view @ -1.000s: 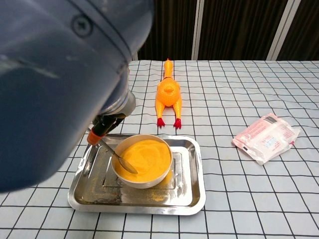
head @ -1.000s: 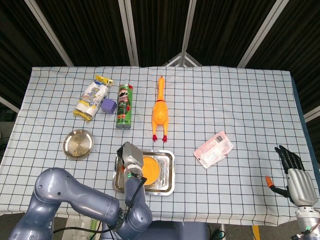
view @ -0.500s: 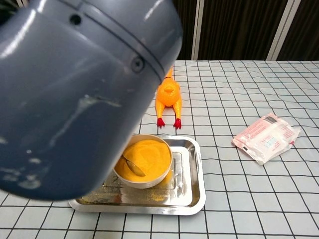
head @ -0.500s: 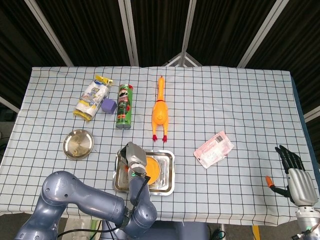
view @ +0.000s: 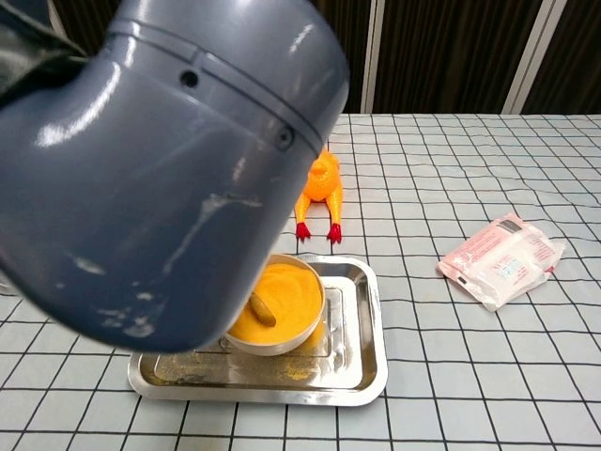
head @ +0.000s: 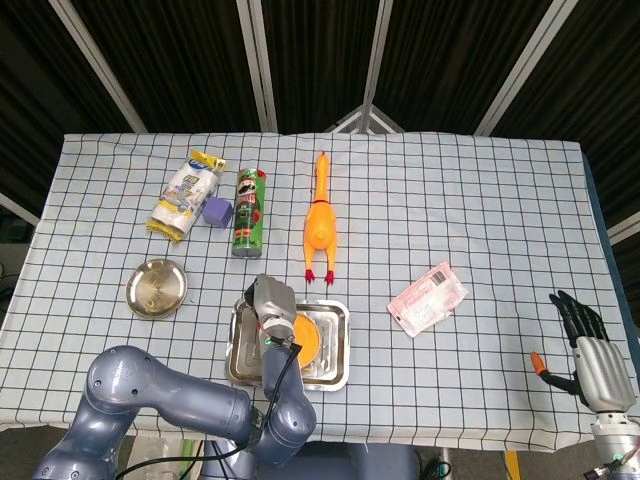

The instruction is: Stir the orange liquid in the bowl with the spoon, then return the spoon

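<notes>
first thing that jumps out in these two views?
The bulky grey left arm, filling most of the chest view's left side and hiding its own hand. Below it, the round bowl of bright orange liquid on the steel tray, spoon tip dipped in. Behind the tray lies the orange rubber chicken.

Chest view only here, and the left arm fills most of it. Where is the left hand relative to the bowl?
Observer: Head view shows the left hand over the left rim of the bowl, inside the tray; its grip is not clear.
Operator: Anything left of the tray where the spoon might go?
Observer: A round metal dish lies left of the tray, apart from it.
Operator: And the right hand?
Observer: The right hand is far out to the right, fingers apart, nothing in it.
</notes>
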### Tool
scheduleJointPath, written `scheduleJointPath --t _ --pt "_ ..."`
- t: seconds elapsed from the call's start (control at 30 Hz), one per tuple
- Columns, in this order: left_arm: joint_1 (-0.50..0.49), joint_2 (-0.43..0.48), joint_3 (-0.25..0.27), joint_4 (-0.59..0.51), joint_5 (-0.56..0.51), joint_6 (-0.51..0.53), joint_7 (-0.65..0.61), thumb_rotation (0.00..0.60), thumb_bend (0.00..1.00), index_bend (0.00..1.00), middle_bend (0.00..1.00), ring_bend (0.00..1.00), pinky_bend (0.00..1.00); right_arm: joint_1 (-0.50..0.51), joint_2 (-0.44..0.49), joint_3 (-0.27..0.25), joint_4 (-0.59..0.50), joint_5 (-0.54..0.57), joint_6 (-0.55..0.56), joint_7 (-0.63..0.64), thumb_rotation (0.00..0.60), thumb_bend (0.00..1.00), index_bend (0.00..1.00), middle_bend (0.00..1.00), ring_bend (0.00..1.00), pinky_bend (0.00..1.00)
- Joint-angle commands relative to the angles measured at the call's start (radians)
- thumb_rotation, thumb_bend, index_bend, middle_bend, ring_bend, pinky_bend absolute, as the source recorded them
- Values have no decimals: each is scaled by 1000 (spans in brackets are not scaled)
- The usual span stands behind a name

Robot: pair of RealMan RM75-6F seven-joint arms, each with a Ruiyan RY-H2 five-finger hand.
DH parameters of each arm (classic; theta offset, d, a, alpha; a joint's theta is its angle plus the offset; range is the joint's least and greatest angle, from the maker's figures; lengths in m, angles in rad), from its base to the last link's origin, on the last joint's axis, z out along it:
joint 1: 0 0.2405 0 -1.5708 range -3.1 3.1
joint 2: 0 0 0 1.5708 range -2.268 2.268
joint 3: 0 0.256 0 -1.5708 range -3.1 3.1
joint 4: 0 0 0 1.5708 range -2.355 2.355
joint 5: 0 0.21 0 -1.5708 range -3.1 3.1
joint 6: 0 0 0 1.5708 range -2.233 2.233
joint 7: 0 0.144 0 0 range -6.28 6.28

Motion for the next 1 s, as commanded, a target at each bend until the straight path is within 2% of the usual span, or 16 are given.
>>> scheduleJointPath --t 0.03,0.37,0.53,0.73,1.0 --pt "12 0 -11 -6 12 0 -12 600 756 864 1000 1000 1000 0 0 0 0 0 0 0 600 405 0 0 0 0" --pt "49 25 -21 -66 17 12 -13 600 756 864 1000 1000 1000 -1 1 -1 -1 -1 0 1 600 405 0 0 0 0" --pt "75 51 -48 -147 -17 13 -13 600 756 864 1000 1000 1000 0 1 -2 -1 -1 -1 -1 600 404 0 0 0 0" --pt "93 80 -49 -234 -34 26 -17 600 757 864 1000 1000 1000 -1 1 -2 -2 -1 0 -3 600 405 0 0 0 0" --pt "97 108 -58 -283 -46 47 -28 600 756 864 1000 1000 1000 0 0 -2 -2 0 -2 -2 600 405 0 0 0 0"
